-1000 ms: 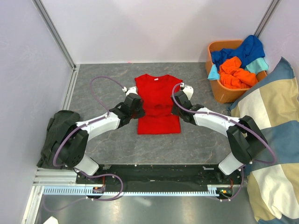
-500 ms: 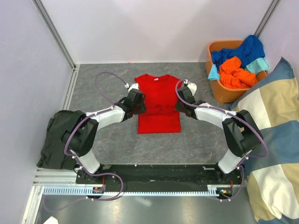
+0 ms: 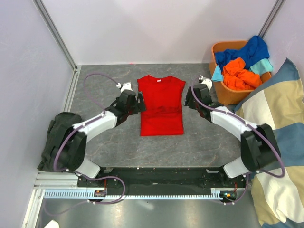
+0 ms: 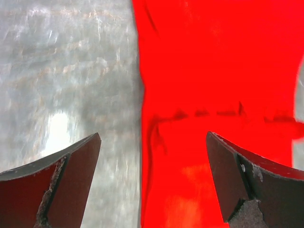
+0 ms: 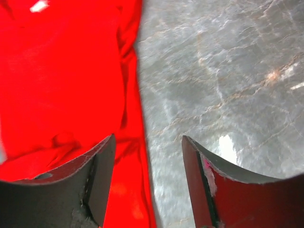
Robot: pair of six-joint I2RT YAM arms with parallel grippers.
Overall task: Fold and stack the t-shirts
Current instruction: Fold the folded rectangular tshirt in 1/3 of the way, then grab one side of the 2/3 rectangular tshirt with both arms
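A red t-shirt lies flat on the grey table, neckline at the far end and both sleeves folded in, so it forms a narrow rectangle. My left gripper hovers open at its left edge, and in the left wrist view the jaws straddle that edge of the red cloth without holding it. My right gripper stands open just off the right edge. Its wrist view shows the red side edge under the left finger only. More t-shirts, orange, blue and teal, are piled in a basket.
The orange basket stands at the back right. A big blue-and-beige checked cushion fills the right side. A dark bundle of cloth lies at the left by my left arm's base. Walls close in the table's left and far sides.
Both grippers have opened and let go of the red t-shirt. Each has drawn outward from over the shirt to its side edge. The shirt stays folded in.
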